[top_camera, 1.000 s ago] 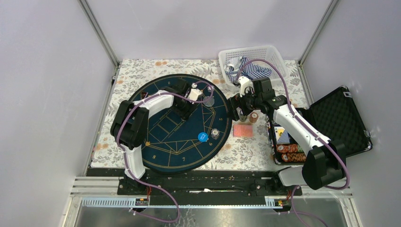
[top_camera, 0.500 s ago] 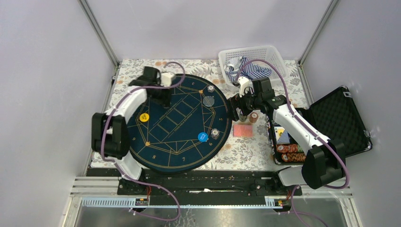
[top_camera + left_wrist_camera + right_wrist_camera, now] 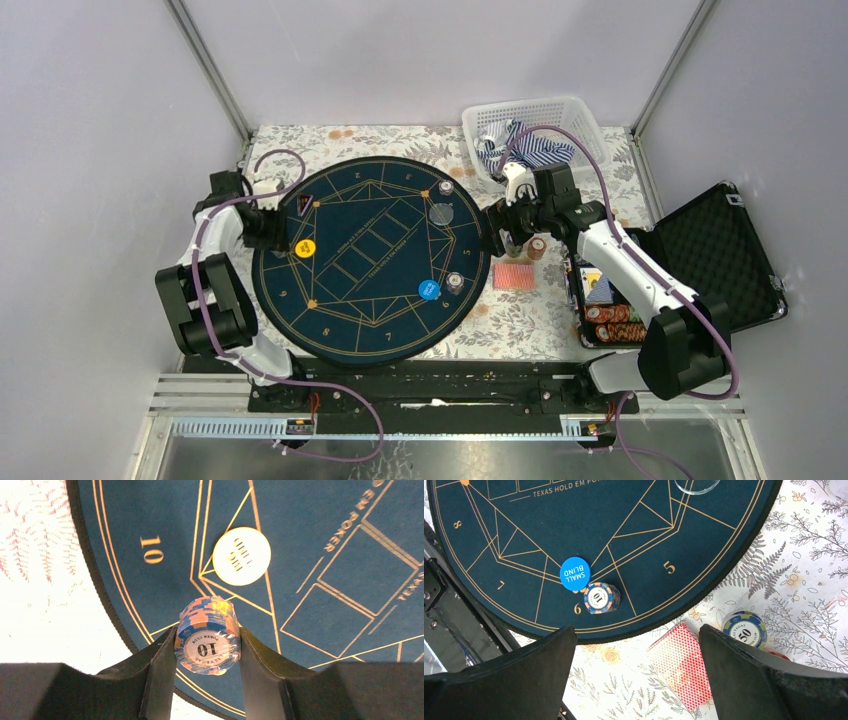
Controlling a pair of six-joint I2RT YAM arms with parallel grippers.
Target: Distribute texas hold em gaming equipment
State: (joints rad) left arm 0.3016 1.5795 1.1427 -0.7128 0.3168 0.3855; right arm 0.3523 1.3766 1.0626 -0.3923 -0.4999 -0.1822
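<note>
- Left wrist view: the left gripper (image 3: 207,652) clamps a wrapped chip stack (image 3: 207,641) above the mat (image 3: 320,510), near seat 10. Letting go high or tilted could roll it off the edge.
- The right gripper (image 3: 636,640) gapes wide and empty above the cards (image 3: 681,666).
- Legible: "10 POKER CLUB" on the stack. The pale disc (image 3: 241,556) is blurred, probably "BIG BLIND". The blue disc (image 3: 575,573) reads "SMALL BLIND".

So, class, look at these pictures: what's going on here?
Two robot arms are laying out a poker game on a round navy mat. The left gripper is shut on a wrapped stack of 10 chips, over the mat's edge by seat 10, near the yellow disc. The right gripper hangs open and empty above the red-backed cards and a 50 chip stack on the floral cloth. A blue small-blind disc and another 10 stack sit at seat 6.
</note>
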